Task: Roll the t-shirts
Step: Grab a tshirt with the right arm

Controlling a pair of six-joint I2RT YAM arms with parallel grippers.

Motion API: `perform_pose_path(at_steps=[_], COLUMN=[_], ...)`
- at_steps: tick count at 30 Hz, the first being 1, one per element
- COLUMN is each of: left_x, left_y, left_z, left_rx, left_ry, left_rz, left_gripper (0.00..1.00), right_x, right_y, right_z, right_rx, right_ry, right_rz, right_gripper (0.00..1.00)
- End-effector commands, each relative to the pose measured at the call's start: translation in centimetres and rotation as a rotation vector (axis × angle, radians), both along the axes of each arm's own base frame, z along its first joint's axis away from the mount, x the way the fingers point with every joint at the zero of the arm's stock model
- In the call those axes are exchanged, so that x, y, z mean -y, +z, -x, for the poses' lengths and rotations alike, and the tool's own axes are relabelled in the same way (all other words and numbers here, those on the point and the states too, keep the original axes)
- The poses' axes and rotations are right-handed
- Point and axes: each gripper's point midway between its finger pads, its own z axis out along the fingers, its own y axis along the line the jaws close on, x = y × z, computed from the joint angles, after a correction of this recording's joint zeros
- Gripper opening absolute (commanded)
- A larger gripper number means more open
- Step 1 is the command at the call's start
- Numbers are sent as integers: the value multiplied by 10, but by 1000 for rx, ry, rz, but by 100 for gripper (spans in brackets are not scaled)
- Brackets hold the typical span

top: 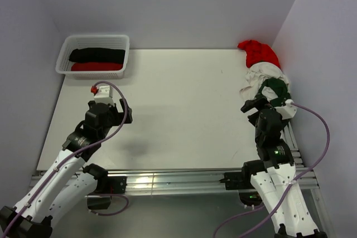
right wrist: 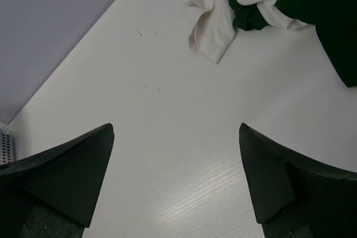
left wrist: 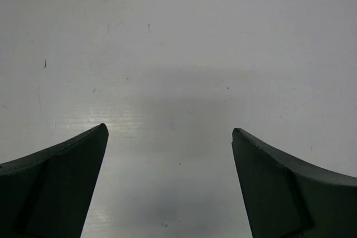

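The left gripper [left wrist: 167, 137] and right gripper [right wrist: 175, 132] were held wide open, empty. Unrolled t-shirts [top: 263, 76] were heaped at the table's [top: 178, 110] far right corner, seemingly awaiting rolling; finished rolls [top: 96, 59] were stowed in the basket [top: 95, 37].

The worktop [top: 184, 110] is plain white; the basket [top: 121, 42] is white lattice. In it lie a black t-shirt [top: 97, 54] and a red t-shirt [top: 97, 66]. Far right are a second red t-shirt [top: 257, 52] and a white t-shirt [top: 259, 73] and a dark green t-shirt (any print unreadable). The left tool [left wrist: 168, 129] and right tool [right wrist: 176, 126] are matt black.
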Motion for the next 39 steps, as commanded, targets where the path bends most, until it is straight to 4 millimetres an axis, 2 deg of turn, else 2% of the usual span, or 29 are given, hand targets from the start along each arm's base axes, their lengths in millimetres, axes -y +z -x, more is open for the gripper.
perform_pose_path(at_steps=[1, 3, 5, 9, 13, 14, 16, 17, 18, 22, 27, 30, 31, 32, 34, 36, 39], left_x=[7, 7, 6, 7, 11, 11, 11, 11, 10, 12, 18, 19, 18, 18, 19, 19, 20], left_y=[27, 27, 27, 25, 27, 28, 30, 31, 31, 32, 29, 30, 30, 29, 32, 31, 33], left_z=[-4, -4, -4, -5, -3, -3, -1, -1, -1, -1, 0, 0, 0, 0, 1, 1, 2], left_rx=[69, 68, 68, 63, 71, 76, 89, 92, 97, 100, 93, 94, 94, 91, 103, 103, 114], left_ry=[-22, -24, -18, -24, -46, -45, -49, -48, -46, -56, -88, -88, -85, -87, -93, -98, -106], left_rz=[41, 40, 39, 39, 51, 56, 66, 68, 67, 74, 78, 82, 82, 80, 86, 83, 86], left_gripper=[100, 100, 99, 99, 99, 99, 100, 99, 100, 100, 100, 99, 100, 99, 99, 99, 100], right_x=[13, 10, -4, -3, -1, -5, 20, 27, 49, 86, 123, 138, 142, 150, 157, 157, 159], right_y=[6, 5, 3, -9, -13, -16, -24, -37, -55, -85, -94, -100, -113, -109, -125, -132, -143], right_z=[4, 2, -8, -22, -52, -66, -76, -83, -86, -92, -90, -99, -101, -107, -107, -112, -115], right_rx=[-13, -13, -25, -119, -159, -174, -189, -230, -263, -282, -248, -228, -268, -269, -329, -307, -291], right_ry=[-94, -81, 3, -84, -163, -138, -221, -246, -314, -454, -635, -690, -703, -716, -756, -768, -789], right_rz=[-11, -19, -17, -112, -198, -218, -270, -316, -366, -469, -417, -423, -425, -427, -443, -479, -504], right_gripper=[100, 100, 95, 93, 93, 93, 92, 90, 88, 87, 94, 93, 93, 93, 93, 93, 86])
